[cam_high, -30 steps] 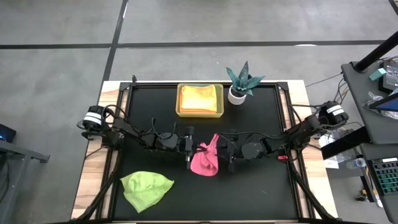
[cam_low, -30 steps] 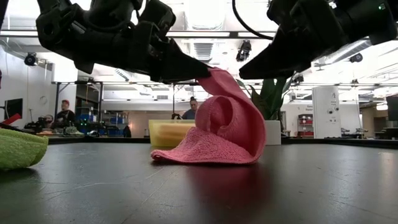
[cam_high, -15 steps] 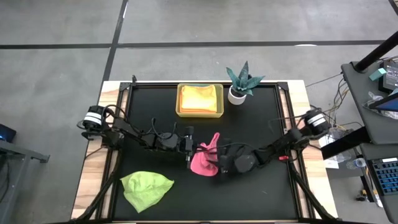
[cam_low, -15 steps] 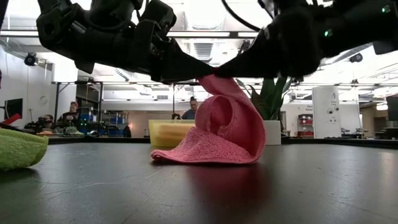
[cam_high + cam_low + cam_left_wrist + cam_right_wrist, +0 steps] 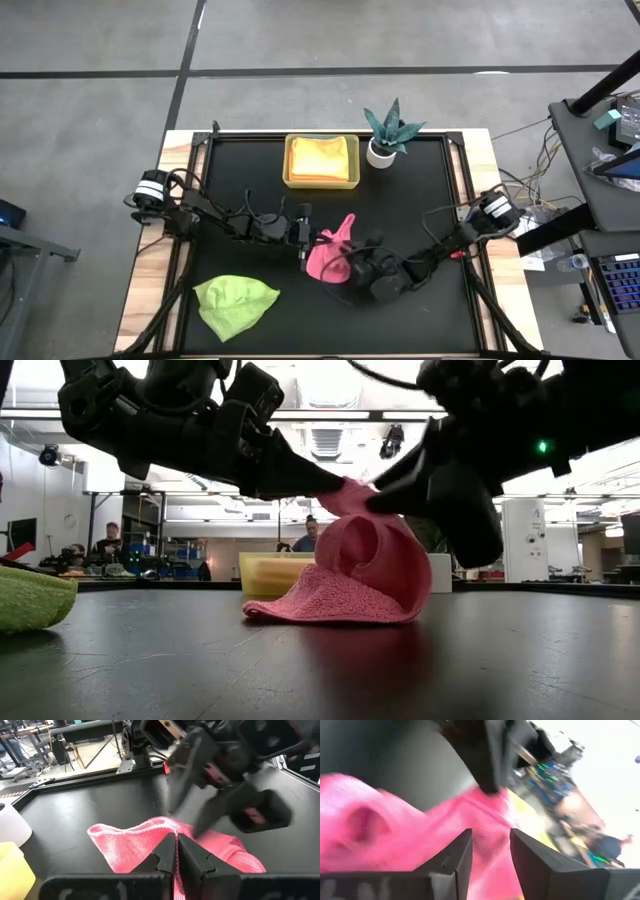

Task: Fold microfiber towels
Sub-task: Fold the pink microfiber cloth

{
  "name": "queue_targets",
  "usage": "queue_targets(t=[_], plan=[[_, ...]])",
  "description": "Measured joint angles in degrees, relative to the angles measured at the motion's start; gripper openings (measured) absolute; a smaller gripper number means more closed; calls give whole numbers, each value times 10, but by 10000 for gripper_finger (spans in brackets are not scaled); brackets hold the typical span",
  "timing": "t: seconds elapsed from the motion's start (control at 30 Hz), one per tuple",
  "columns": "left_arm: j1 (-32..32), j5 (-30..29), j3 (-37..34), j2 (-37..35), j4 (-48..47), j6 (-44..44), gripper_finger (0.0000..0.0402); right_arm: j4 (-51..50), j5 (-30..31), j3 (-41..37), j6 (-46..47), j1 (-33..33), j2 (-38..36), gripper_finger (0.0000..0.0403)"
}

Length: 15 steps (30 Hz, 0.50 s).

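Pinching the pink towel's [image 5: 328, 258] raised edge between shut fingers, the left gripper [image 5: 311, 240] holds it up mid-table, the rest pooled beneath. Just beside it, the right gripper [image 5: 349, 264] hovers, fingers parted, at the towel's other side.

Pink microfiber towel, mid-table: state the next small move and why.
Probably: the right gripper should shut on the raised edge of the pink microfiber towel. The left gripper is already shut on that edge, holding it off the black table, while the right gripper's fingers stand open around the pink cloth right beside it. A second grip would let both arms spread the towel.
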Motion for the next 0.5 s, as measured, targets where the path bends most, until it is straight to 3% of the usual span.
queue_targets(t=[0.17, 0.33, 0.4, 0.5], plan=[[0, -1, 0, 0, 1, 0, 0, -137, 110, -1, 71, 1, -26, 111], [0, -2, 0, 0, -3, 0, 0, -309, 97, -2, 245, -2, -84, 93], [0, -4, 0, 0, -4, 0, 0, -347, 55, -3, 313, -3, -116, 86], [0, -22, 0, 0, -4, -1, 0, -349, -65, -8, 363, -13, -159, 83]])
